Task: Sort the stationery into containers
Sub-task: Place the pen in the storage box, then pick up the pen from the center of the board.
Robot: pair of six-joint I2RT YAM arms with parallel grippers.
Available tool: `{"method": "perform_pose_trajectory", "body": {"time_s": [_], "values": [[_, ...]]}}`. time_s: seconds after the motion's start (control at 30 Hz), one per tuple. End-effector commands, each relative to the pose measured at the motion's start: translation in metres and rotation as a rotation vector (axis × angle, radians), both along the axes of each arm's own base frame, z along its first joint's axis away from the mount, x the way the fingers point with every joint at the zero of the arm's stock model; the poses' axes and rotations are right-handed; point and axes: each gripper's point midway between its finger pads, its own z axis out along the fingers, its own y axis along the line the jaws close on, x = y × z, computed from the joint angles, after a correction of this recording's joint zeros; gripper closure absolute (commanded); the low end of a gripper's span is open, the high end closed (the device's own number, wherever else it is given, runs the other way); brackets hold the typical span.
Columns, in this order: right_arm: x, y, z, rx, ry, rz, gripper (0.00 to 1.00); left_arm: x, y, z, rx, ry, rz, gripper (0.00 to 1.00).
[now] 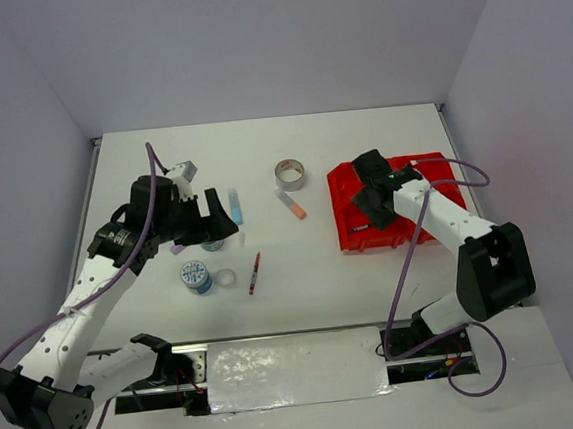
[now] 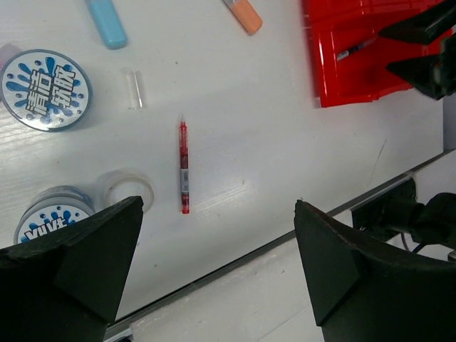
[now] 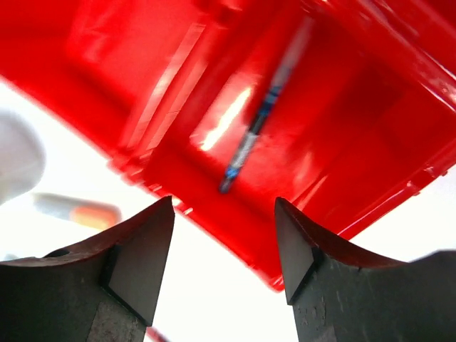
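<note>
Bin tray (image 3: 356, 107) — bright red plastic, glossy, glare streaks on its walls. Table (image 1: 322, 272) — white, smooth, matt. Clear tape ring (image 2: 145, 189): shiny translucent film. Grey tape roll (image 1: 291, 183): dull silvery sheen.

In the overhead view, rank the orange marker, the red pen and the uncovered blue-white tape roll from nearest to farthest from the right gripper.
1. Orange marker, just left of the red bin, nearest the right gripper.
2. Red pen, mid-table, toward the near edge.
3. Blue-white tape roll, farthest left, beside the clear tape ring.
</note>
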Motion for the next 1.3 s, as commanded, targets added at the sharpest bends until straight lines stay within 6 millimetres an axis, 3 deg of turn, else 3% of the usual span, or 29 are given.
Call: {"method": "perform_pose_trajectory", "body": {"time_s": [0.0,0.17,0.2,0.23,0.3,0.43,0.5,0.63,0.77,1.07,1.27], "values": [[0.023,0.005,0.062,0.03,-0.183,0.042,0.34,-0.011,-0.01,-0.008,0.014,0.004,-0.095,0.01],[0.036,0.026,0.144,0.047,-0.445,0.225,0.31,-0.021,-0.03,-0.039,0.142,0.069,-0.115,0.02],[0.034,0.031,0.153,0.017,-0.46,0.297,0.29,-0.021,-0.032,-0.044,0.157,0.078,-0.112,0.03],[0.033,0.039,0.164,0.024,-0.483,0.347,0.18,-0.022,-0.036,-0.051,0.174,0.093,-0.116,0.04],[0.025,0.05,0.162,0.002,-0.457,0.429,0.16,-0.019,-0.04,-0.061,0.176,0.116,-0.096,0.06],[-0.005,0.044,0.149,-0.084,-0.404,0.439,0.16,-0.012,-0.044,-0.084,0.219,0.171,-0.078,0.13],[-0.012,0.048,0.147,-0.047,-0.431,0.456,0.16,-0.01,-0.045,-0.104,0.258,0.221,-0.078,0.17],[-0.032,0.051,0.14,0.003,-0.457,0.516,0.16,0.001,-0.05,-0.121,0.313,0.225,-0.075,0.24],[-0.042,0.05,0.14,0.008,-0.478,0.557,0.16,0.006,-0.062,-0.137,0.364,0.242,-0.084,0.34],[-0.056,0.046,0.151,0.03,-0.532,0.583,0.16,-0.004,-0.059,-0.18,0.495,0.316,-0.073,0.39],[-0.061,0.048,0.153,0.041,-0.543,0.604,0.16,-0.01,-0.058,-0.207,0.516,0.351,-0.083,0.49]]}}
